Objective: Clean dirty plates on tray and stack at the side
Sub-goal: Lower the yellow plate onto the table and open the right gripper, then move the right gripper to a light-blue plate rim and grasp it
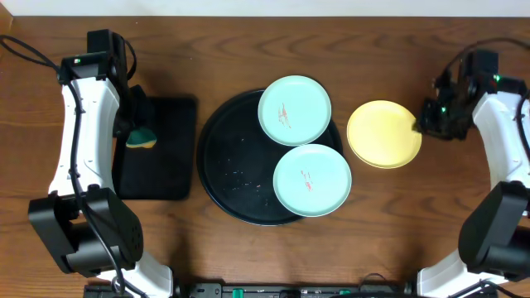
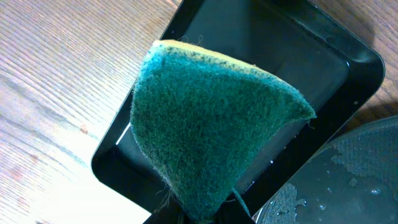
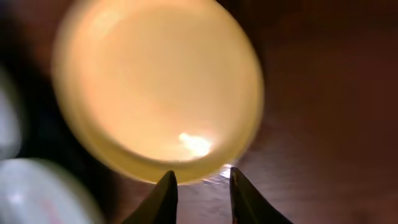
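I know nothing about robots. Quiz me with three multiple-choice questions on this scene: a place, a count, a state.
1. Where is the yellow plate? A on the table beside the round tray; B inside that tray; C on the rectangular tray.
2. How many blue plates rest on the round tray? A one; B two; C three.
3. The left gripper is: A open, empty; B shut on a plate; C shut on a sponge.
Answers: 1 A, table shows around it. 2 B, two teal discs there. 3 C, green sponge pinched over the rectangular tray.
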{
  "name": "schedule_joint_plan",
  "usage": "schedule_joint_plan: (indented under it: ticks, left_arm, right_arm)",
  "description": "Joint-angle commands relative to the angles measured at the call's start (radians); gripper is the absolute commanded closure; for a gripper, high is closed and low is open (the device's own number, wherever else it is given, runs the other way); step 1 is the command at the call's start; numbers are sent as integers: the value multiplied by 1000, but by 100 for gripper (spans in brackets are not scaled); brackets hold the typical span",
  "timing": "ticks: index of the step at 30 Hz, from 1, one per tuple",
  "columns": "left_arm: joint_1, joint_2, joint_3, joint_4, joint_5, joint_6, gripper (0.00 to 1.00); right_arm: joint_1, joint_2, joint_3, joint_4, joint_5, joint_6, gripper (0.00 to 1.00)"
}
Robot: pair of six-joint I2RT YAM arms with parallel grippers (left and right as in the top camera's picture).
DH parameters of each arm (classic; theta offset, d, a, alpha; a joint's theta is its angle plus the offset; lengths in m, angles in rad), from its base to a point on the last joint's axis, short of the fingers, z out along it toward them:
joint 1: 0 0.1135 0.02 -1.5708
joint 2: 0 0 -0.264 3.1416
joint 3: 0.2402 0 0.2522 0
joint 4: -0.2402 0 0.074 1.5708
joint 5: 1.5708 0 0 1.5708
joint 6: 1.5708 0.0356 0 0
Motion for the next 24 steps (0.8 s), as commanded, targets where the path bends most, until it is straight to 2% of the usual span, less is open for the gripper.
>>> schedule_joint_plan:
  ticks: [1,7,10,18,24]
  left_arm:
    - [4,-3,12,-2,-8,17,92]
    - [4,-3,12,-2,-8,17,92]
    - [4,-3,12,-2,-8,17,93]
    - [4,-3,12,-3,-8,17,93]
    - [4,-3,12,-3,-8,17,92]
  right_arm:
    - [76,-8,35,8,-92,-21,71]
    - [233,13,24,68,-89,-20,64]
    - [306,43,22,38,-75,-20,62]
    - [426,134,21,-135,-22,-5,64]
    - [466,158,-2,-172,72,41,67]
